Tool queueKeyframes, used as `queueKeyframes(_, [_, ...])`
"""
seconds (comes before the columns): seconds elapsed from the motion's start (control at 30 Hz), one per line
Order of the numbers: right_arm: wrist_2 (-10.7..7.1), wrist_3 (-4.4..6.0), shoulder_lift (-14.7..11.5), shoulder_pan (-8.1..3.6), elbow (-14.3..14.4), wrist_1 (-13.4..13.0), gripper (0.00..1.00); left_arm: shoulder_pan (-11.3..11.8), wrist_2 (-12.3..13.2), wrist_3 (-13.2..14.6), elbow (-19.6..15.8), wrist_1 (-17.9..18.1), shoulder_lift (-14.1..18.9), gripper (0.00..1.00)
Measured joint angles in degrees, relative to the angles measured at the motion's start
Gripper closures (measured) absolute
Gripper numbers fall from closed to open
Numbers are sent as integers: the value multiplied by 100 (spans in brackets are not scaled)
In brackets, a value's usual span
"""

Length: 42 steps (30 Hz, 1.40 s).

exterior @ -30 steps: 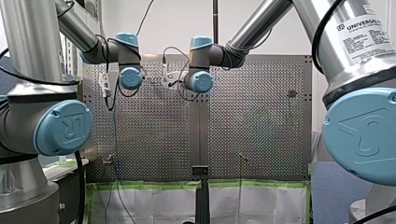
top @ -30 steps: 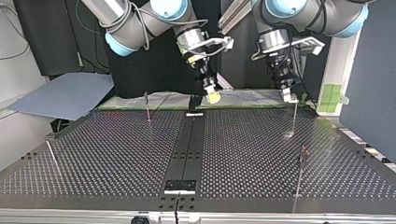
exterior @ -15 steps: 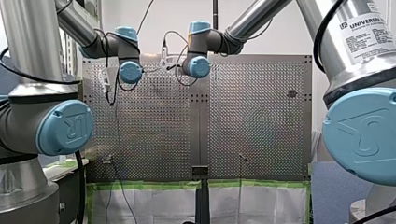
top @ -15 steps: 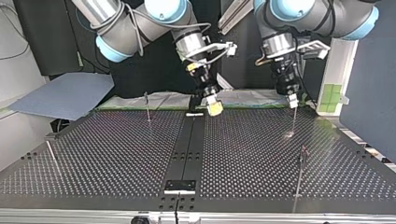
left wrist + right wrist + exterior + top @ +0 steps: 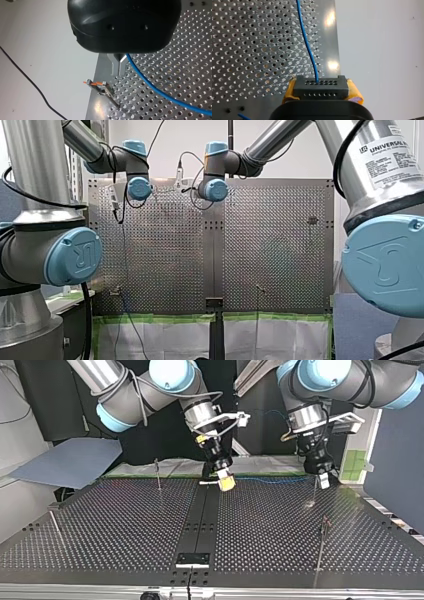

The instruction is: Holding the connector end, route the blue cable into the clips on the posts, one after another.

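My right hand (image 5: pixel 322 94) grasps the connector (image 5: pixel 320 85); my left hand (image 5: pixel 119 65) pinches the cable (image 5: pixel 155 93). Pull it taut, then lower it into the clip (image 5: pixel 99 84).

Top view: R arm (image 5: pixel 131 391) enters upper left, wrist angled down; R gripper (image 5: pixel 226 481), yellow pads, clamps connector (image 5: pixel 321 86) near centre. L arm (image 5: pixel 350 380) enters upper right; L gripper (image 5: pixel 323 479) points down, fingers (image 5: pixel 115 66) closed on cable (image 5: pixel 150 85).
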Motion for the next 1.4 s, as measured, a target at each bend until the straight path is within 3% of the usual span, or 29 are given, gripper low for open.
queueKeyframes(0.3, [-178,172,118,-49,-429,220,100,189,183,-80,203,-82,-89,100])
queueKeyframes(0.8, [-248,199,241,-143,-934,452,100,411,431,-101,819,-381,-26,100])
queueKeyframes(1.03, [-275,202,258,-226,-1067,560,100,531,569,-101,868,-403,-122,100])
queueKeyframes(1.4, [-417,201,322,-210,-1144,595,100,715,774,-113,869,-384,-361,100])
